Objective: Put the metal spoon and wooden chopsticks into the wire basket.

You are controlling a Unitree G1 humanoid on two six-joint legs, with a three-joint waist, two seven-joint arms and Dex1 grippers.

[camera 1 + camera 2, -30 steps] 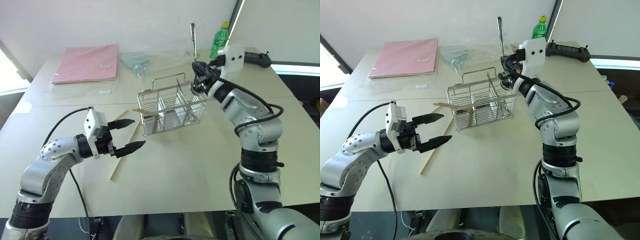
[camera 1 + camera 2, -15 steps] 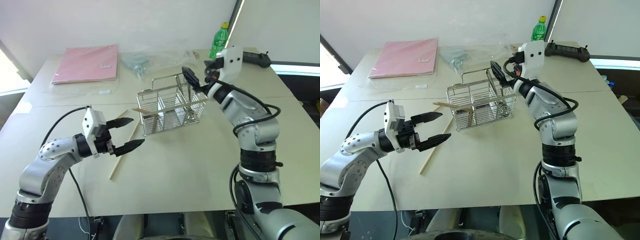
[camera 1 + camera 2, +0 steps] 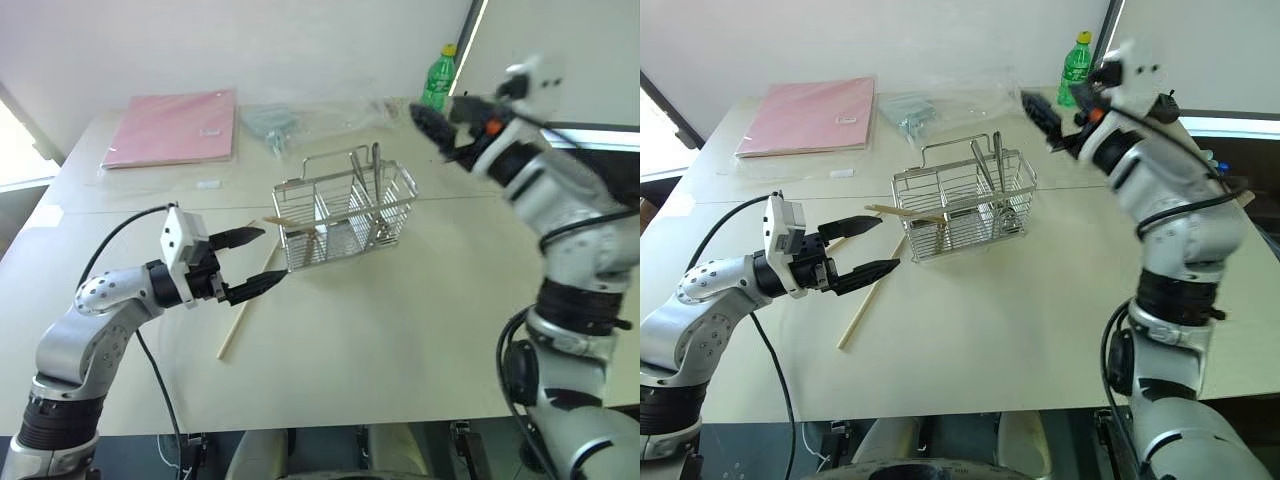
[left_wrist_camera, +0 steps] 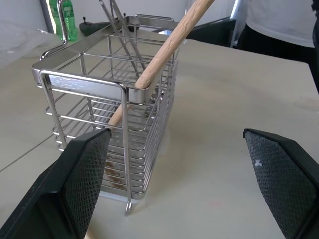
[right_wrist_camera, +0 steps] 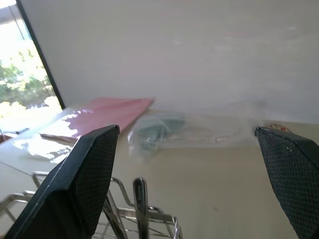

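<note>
Wooden chopsticks: two [image 3: 246,308] flat on the surface beside the left gripper [image 3: 253,262], jaws wide and empty; another [image 4: 164,46] leans in the wire basket [image 3: 347,218] | metal spoon [image 3: 376,176] now upright inside, released a second ago | right gripper [image 3: 1045,122] pulled back, jaws wide | remaining: two loose chopsticks.

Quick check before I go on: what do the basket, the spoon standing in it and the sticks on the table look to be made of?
Wire basket: shiny silver metal wire, judging by its bright glints, probably steel. Metal spoon: polished silver metal, thin reflective handle. Chopsticks on the table: pale tan, matte, look like unfinished wood; one like them leans across the basket rim, faint grain showing.
</note>
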